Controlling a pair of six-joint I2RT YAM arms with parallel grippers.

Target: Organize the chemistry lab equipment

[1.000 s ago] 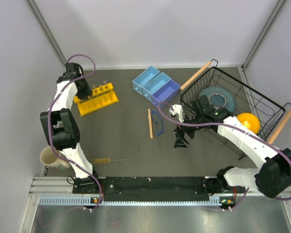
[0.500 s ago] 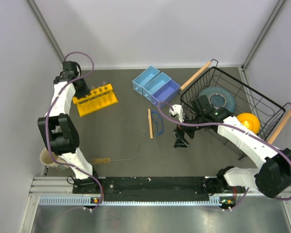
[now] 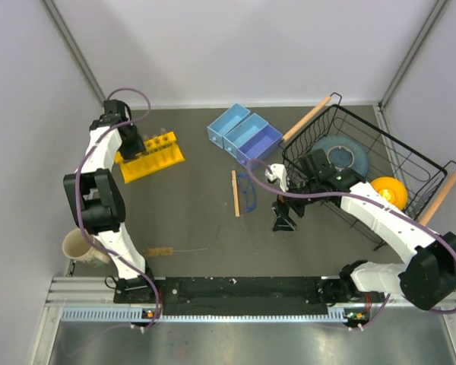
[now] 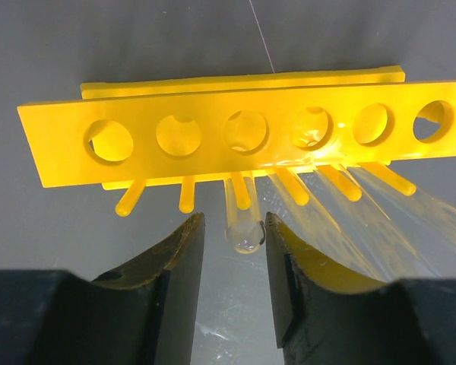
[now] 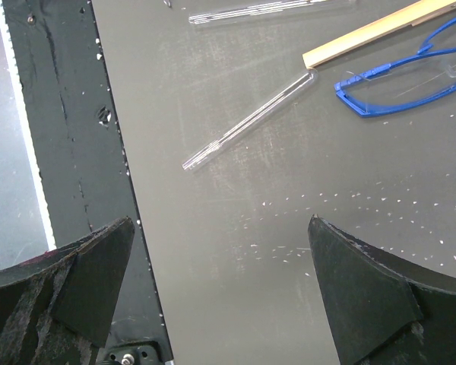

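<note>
My left gripper (image 3: 131,142) hovers over the yellow tube rack (image 3: 150,154). In the left wrist view its jaws (image 4: 234,219) stand slightly apart around the top of a clear glass tube (image 4: 243,228) that stands on the rack's (image 4: 61,137) third peg; the tube is close to the right finger, with a gap on the left. More tubes (image 4: 342,205) stand to its right. My right gripper (image 3: 283,220) is wide open and empty (image 5: 220,222) above the table. Blue safety glasses (image 5: 403,84), a wooden stick (image 5: 372,30) and a loose tube (image 5: 251,122) lie ahead of it. The brush (image 3: 161,250) lies front left.
A black wire basket (image 3: 342,114) at the right holds a grey-blue plate (image 3: 340,154) and a yellow bowl (image 3: 389,190). Three blue bins (image 3: 245,134) stand at the back centre. A paper cup (image 3: 80,247) sits front left. Another tube (image 5: 266,9) lies beyond the loose one.
The left arm swung a little to the far left and came back over the rack. The right arm has not moved.
</note>
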